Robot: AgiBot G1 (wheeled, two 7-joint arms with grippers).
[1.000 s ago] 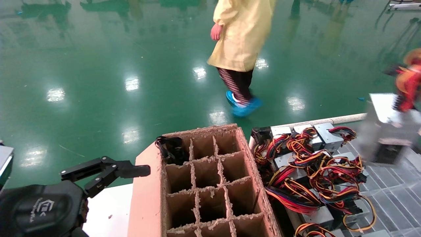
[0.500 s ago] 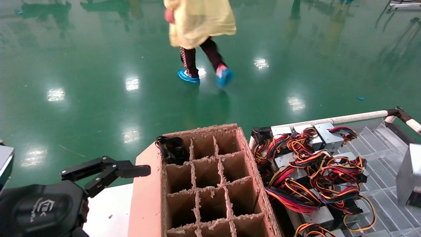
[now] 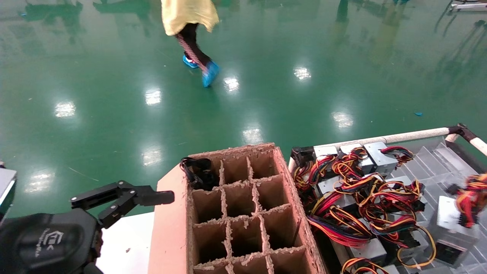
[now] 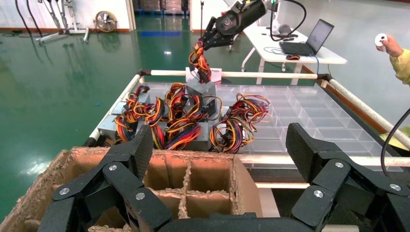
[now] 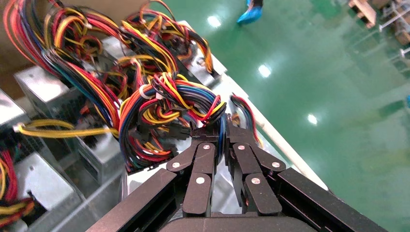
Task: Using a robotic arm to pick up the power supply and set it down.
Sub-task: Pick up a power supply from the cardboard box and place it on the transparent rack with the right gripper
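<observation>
The power supply (image 3: pixel 451 228) is a grey box hanging by its tightly coiled red, orange, yellow, black and blue wire bundle (image 3: pixel 470 198) low over the clear tray at the far right. In the right wrist view my right gripper (image 5: pixel 220 126) is shut on that bundle (image 5: pixel 169 104). The left wrist view shows the same arm's gripper (image 4: pixel 209 39) holding the wires, with the box (image 4: pixel 202 89) dangling under it beside the pile. My left gripper (image 3: pixel 125 199) is parked open at the lower left, beside the cardboard box, with nothing between its fingers.
A brown cardboard divider box (image 3: pixel 243 213) stands in the middle, with a black cable (image 3: pixel 198 171) in one far cell. Several grey supplies with sprawling wires (image 3: pixel 361 194) fill the clear compartment tray (image 3: pixel 437 163), which a white rail (image 3: pixel 399 136) borders. A person (image 3: pixel 190 23) walks on the green floor.
The held power supply has swung down from the upper right to low over the tray. The person has walked away to the left. The left arm has not moved.
</observation>
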